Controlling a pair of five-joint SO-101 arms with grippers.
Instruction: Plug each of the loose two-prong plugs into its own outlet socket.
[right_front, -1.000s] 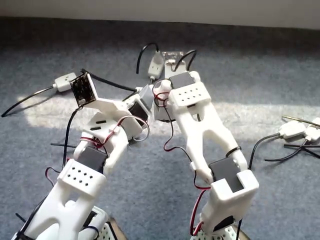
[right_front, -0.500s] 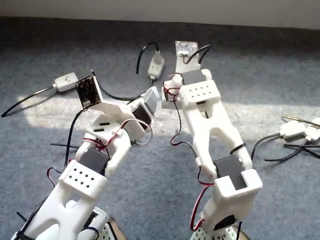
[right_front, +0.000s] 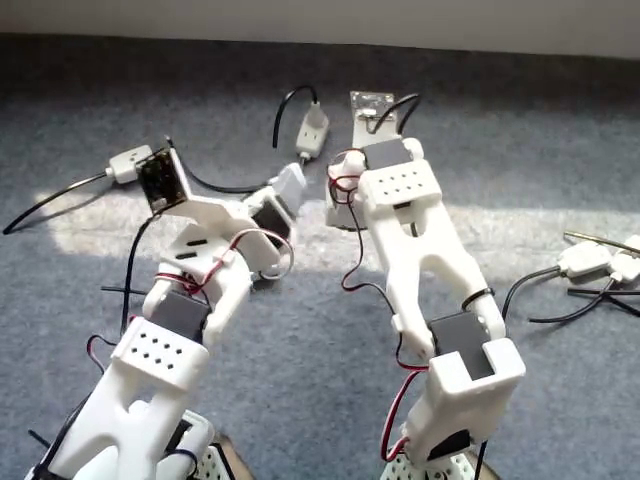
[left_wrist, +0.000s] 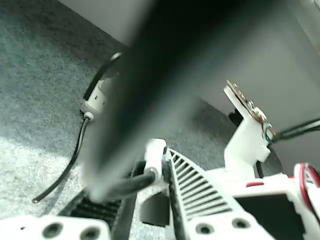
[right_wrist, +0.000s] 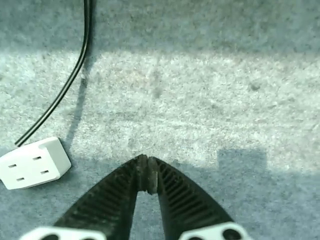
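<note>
- Grey carpet (right_front: 90, 100) covers the table.
- Left gripper (left_wrist: 161, 159), close beside the right arm (right_front: 400, 220): fingers clamped on a white plug (left_wrist: 154, 149) with a black cord.
- Right gripper (right_wrist: 146, 176): fingers closed on nothing.
- A white outlet socket (right_wrist: 32, 162) lies just beside the right arm's fingers.

Grey carpet (right_front: 560, 150), pale wall (right_front: 300, 12).

Grey carpet (right_front: 520, 150) with a sunlit band across its middle. Near its left edge lies a white socket block (right_front: 125, 163) on a black cord, towards the far edge a corded white socket (right_front: 313, 128), at the right edge two white connectors (right_front: 585, 258) side by side
</note>
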